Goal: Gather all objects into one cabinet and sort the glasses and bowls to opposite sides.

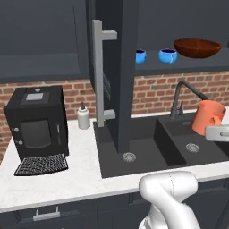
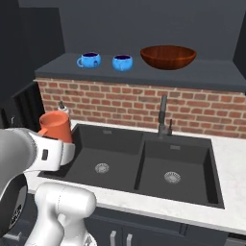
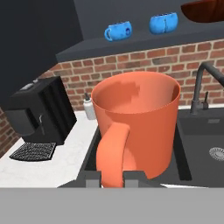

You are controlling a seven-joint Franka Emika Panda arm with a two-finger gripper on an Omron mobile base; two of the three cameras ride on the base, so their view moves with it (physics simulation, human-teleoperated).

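Sink point(image 2: 91, 144) set in white countertop point(image 1: 67, 179), brick behind.

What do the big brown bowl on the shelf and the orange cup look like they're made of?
The wide reddish-brown bowl looks like polished wood: streaky grain-like tones and a soft sheen. The orange cup looks like matte plastic or glazed ceramic: flat, even colour, thick handle, no shine. Being rendered, neither is certain.

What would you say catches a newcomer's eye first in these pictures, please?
The orange cup comes first: held by its handle between the fingers, it hangs over the dark double sink. Next come the two blue cups and the wide reddish-brown bowl lined up on the shelf of the open cabinet above the brick wall.
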